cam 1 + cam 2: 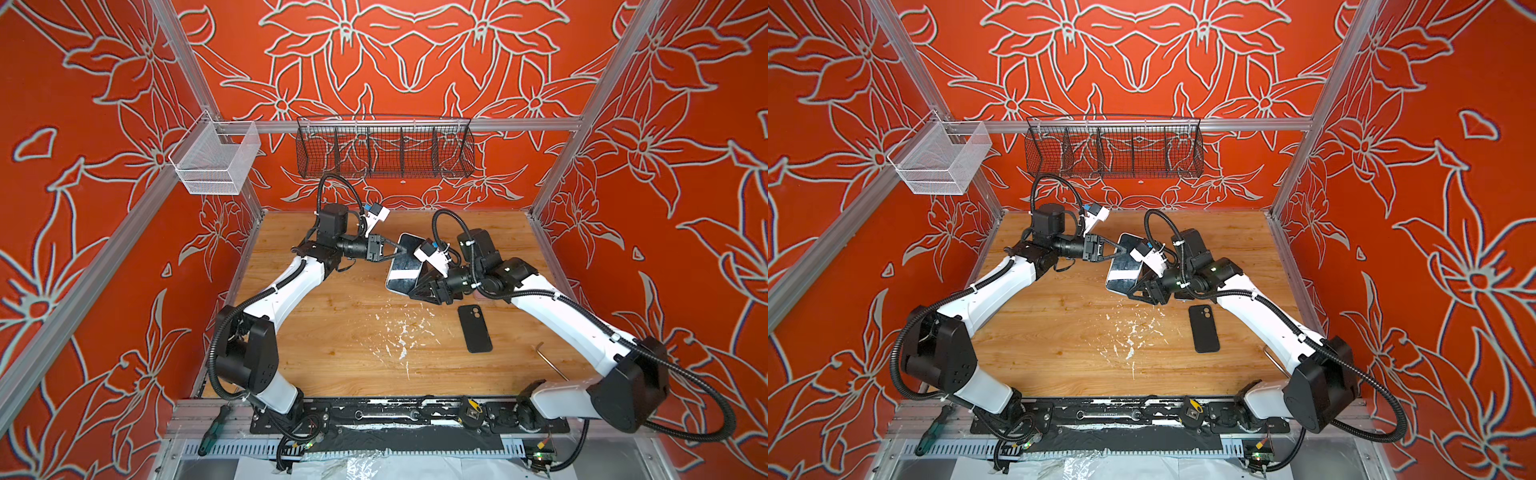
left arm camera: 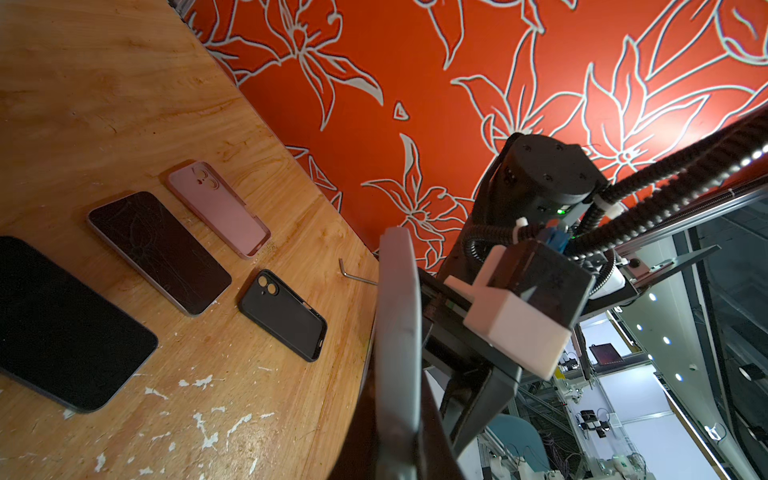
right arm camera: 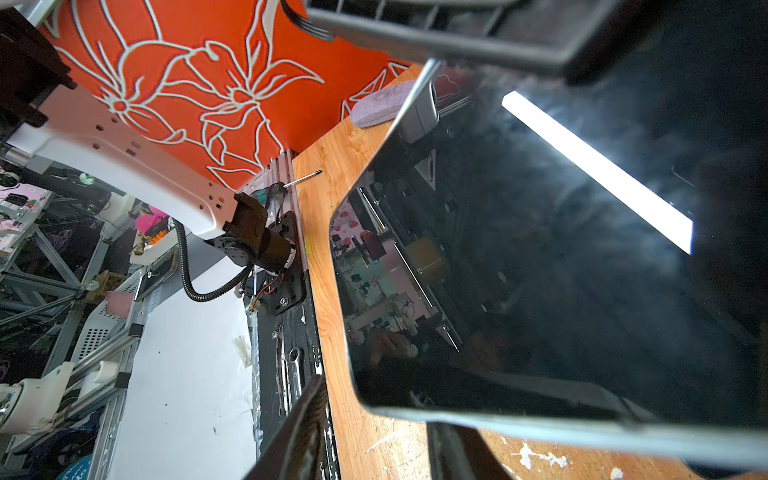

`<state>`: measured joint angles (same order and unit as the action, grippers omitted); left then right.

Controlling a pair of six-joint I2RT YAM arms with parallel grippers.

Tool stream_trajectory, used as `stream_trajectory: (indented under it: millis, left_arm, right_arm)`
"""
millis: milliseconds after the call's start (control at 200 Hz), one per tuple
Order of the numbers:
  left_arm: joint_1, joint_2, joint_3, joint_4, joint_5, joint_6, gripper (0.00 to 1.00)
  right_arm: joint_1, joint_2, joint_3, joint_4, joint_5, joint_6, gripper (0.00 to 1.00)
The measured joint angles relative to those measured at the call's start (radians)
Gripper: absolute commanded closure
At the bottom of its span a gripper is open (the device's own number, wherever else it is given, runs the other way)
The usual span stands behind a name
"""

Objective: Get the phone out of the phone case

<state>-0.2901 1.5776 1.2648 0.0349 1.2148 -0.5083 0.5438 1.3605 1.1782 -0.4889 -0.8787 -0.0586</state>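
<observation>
A phone (image 1: pixel 401 270) with a dark glossy screen and a pale grey rim is held tilted above the wooden table (image 1: pixel 332 332). I cannot tell if the rim is the phone case. My left gripper (image 1: pixel 405 250) is shut on the phone's far edge. In the left wrist view the phone (image 2: pixel 397 311) shows edge-on between the jaws. My right gripper (image 1: pixel 415 291) is at the phone's near right corner. In the right wrist view the screen (image 3: pixel 540 270) fills about the right half of the picture. The right gripper (image 3: pixel 374 432) has its fingers apart, one finger (image 3: pixel 453 453) under the phone's rim, the other beside the corner.
An empty black case (image 1: pixel 475 328) lies on the table near the right arm. The left wrist view also shows an empty pink case (image 2: pixel 220 208), a cracked phone (image 2: pixel 160 251), another dark phone (image 2: pixel 62 328) and an Allen key (image 2: pixel 353 274). Wire baskets (image 1: pixel 384 149) hang on the back wall.
</observation>
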Motion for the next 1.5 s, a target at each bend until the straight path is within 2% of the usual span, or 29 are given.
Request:
stream_trajectory:
  millis: [265,455,701,866,1061,1236,1376,1496]
  left_arm:
    - [-0.016,0.0,0.0,0.082,0.003,-0.055,1.0]
    - [-0.019,0.013,-0.001,0.156,0.012,-0.096,1.0]
    - [-0.02,0.057,0.015,0.157,0.056,-0.113,1.0]
    - [-0.021,0.068,0.042,0.13,0.082,-0.073,1.0]
    - [-0.022,0.068,0.062,0.124,0.097,-0.053,1.0]
    - [-0.023,0.069,0.069,0.132,0.097,-0.067,1.0]
    - [-0.023,0.089,0.068,0.202,0.111,-0.141,1.0]
    - [-0.022,0.13,0.048,0.378,0.141,-0.298,1.0]
  right_arm:
    - [0.002,-0.002,-0.023,0.049,-0.021,0.016,0.56]
    - [0.002,-0.006,-0.032,0.06,-0.031,0.018,0.6]
    - [0.001,-0.013,-0.034,0.017,-0.027,0.016,0.73]
    - [0.0,-0.014,-0.034,-0.01,-0.039,0.033,0.87]
    - [-0.001,-0.015,-0.033,0.0,-0.059,0.045,0.95]
    - [0.0,-0.016,-0.033,0.018,-0.065,0.061,0.98]
    - [0.006,-0.022,-0.025,0.013,-0.048,0.059,0.98]
    - [0.023,-0.022,0.002,-0.018,-0.002,0.039,0.98]
